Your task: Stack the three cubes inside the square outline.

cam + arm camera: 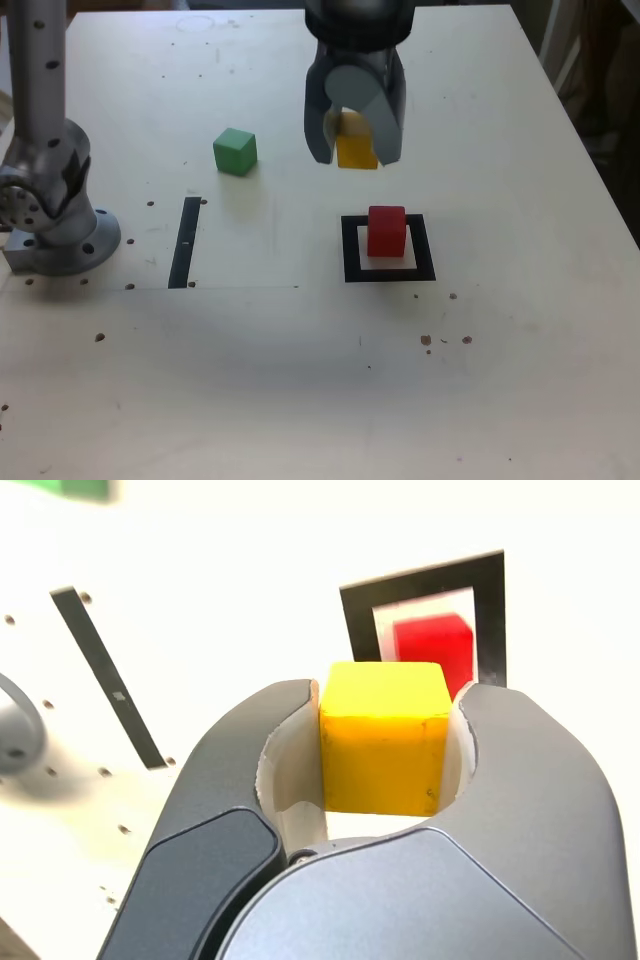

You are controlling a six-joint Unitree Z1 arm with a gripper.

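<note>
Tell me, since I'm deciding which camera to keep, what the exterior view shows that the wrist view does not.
Only the exterior view: most of the arm's round base on the table, and the green cube in full.

Only the wrist view: the top face of the yellow cube and the pale inner pads on either side of it.

Both: the yellow cube held in the gripper, the red cube inside the square outline, the black strip, and at least part of the green cube and of the arm's round base.
</note>
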